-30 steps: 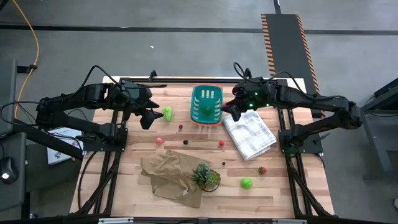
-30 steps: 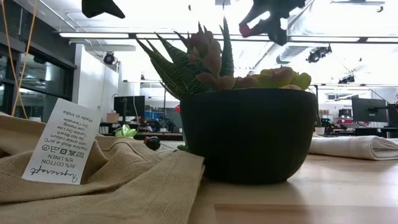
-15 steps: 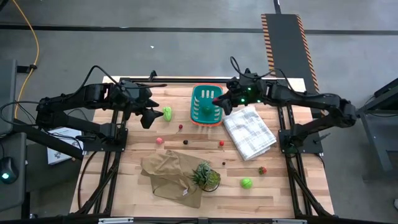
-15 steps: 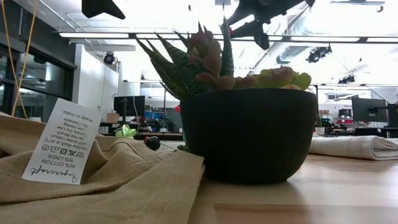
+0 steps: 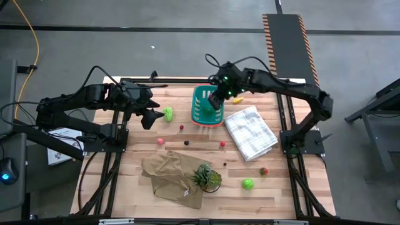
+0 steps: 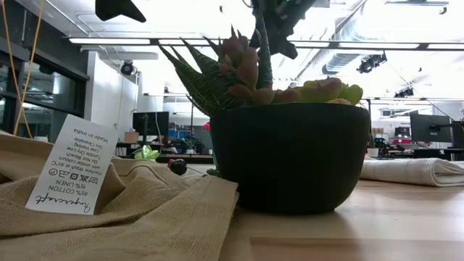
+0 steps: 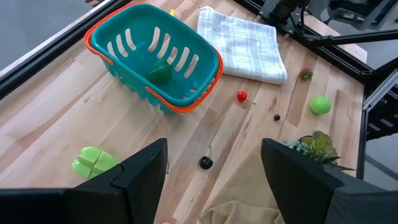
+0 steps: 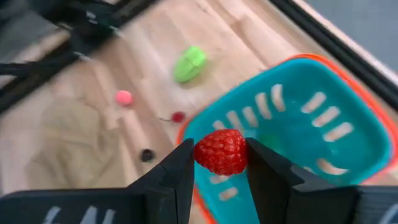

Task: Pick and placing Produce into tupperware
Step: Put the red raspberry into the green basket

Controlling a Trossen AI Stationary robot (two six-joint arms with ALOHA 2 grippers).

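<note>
The tupperware is a teal basket (image 5: 201,95) standing on the table's far middle, with a dark green piece (image 7: 160,73) lying inside. My right gripper (image 8: 221,163) hovers over it, shut on a red raspberry (image 8: 221,151). My left gripper (image 5: 150,117) waits open to the basket's left, above a light green lump (image 5: 168,114). More produce lies loose on the wood: a pink piece (image 5: 160,141), small red balls (image 5: 181,127) (image 5: 222,144), dark balls (image 5: 186,142), a green ball (image 5: 248,184), a strawberry (image 5: 264,170) and a yellow piece (image 5: 238,99). My right gripper pinches the raspberry by its two opposite sides (image 8: 200,153) between the two fingers. The fingers slant downward, coming from the table's right side. The berry is lifted clear, above the basket's slotted wall (image 8: 280,99).
A folded white checked cloth (image 5: 251,131) lies right of the basket. A potted plant (image 5: 206,177) stands beside a crumpled tan cloth (image 5: 165,174) near the front and blocks most of the low view (image 6: 290,156). Bare wood shows between the basket and the plant.
My right gripper has swung toward the table's left and a little toward the far edge, from over the white cloth's far corner to over the basket. It has rolled somewhat and stayed shut on the raspberry, which stays lifted clear.
</note>
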